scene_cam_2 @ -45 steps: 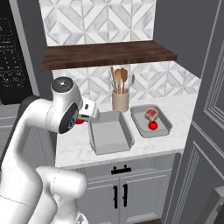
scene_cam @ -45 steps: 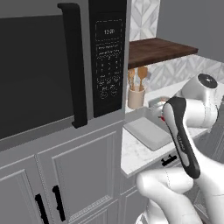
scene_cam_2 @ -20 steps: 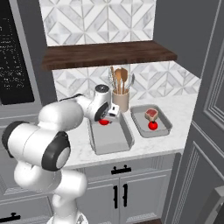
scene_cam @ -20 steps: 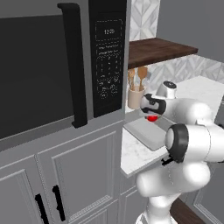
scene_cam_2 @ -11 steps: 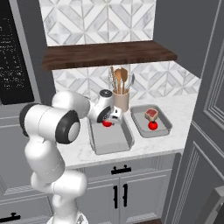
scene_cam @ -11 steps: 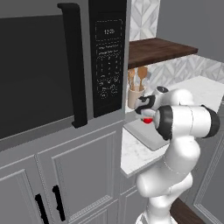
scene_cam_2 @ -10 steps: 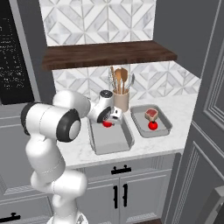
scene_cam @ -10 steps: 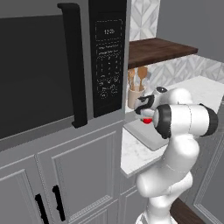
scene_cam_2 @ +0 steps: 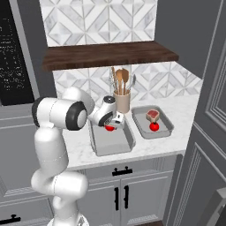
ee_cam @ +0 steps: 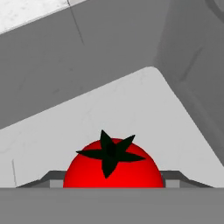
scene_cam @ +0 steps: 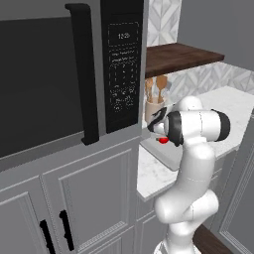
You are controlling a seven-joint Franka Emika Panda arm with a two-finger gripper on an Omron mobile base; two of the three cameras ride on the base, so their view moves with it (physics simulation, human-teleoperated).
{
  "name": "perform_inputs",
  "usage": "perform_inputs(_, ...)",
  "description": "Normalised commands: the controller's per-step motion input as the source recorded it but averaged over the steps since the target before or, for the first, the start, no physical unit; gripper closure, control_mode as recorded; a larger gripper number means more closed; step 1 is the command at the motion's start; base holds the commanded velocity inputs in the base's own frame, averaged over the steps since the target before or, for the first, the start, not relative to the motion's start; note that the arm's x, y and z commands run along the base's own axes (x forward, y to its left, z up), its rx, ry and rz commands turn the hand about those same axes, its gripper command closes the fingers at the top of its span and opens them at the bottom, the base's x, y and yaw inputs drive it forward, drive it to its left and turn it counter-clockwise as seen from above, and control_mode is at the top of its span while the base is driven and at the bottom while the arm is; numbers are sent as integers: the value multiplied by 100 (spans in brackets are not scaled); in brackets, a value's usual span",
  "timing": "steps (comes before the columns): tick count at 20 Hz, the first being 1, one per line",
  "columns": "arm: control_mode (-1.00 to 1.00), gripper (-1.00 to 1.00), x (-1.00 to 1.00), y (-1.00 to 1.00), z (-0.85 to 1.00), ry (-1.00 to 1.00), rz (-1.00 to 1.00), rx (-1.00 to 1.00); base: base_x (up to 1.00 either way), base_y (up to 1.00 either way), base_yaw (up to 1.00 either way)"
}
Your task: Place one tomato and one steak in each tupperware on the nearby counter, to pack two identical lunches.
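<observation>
My gripper [scene_cam_2: 112, 125] is shut on a red tomato [scene_cam_2: 110, 128] and holds it low inside the back end of the left grey tupperware [scene_cam_2: 115, 145] on the white counter [scene_cam_2: 178, 134]. In the hand view the tomato [ee_cam: 113, 168], with its dark green stem, sits between my fingertips [ee_cam: 49, 178] just above the tupperware floor [ee_cam: 131, 103]. The left base view shows the tomato [scene_cam: 162, 140] at my gripper [scene_cam: 159, 137] over that tupperware [scene_cam: 167, 153]. The right tupperware [scene_cam_2: 164, 129] holds a steak [scene_cam_2: 152, 115] and a second tomato [scene_cam_2: 154, 126].
A beige utensil holder [scene_cam_2: 122, 102] with wooden spoons stands right behind the gripper. A dark wooden shelf [scene_cam_2: 110, 54] hangs above the counter. The black microwave [scene_cam: 59, 79] fills the left, and a tall grey panel [scene_cam_2: 207, 110] closes the right side.
The arm has carried the tomato slightly down and right, deeper into the back of the left tupperware. The grip has stayed shut on it.
</observation>
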Motion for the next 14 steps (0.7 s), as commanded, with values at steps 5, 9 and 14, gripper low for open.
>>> perform_inputs(5, -100, -100, 15, 0, -34, 4, 0, 0, 0, 0, 0)
perform_inputs(9, -100, -100, -6, 0, -1, 0, 0, 0, 0, 0, 0)
perform_inputs(14, -100, -100, -36, 4, 32, -4, 0, -1, 0, 0, 0)
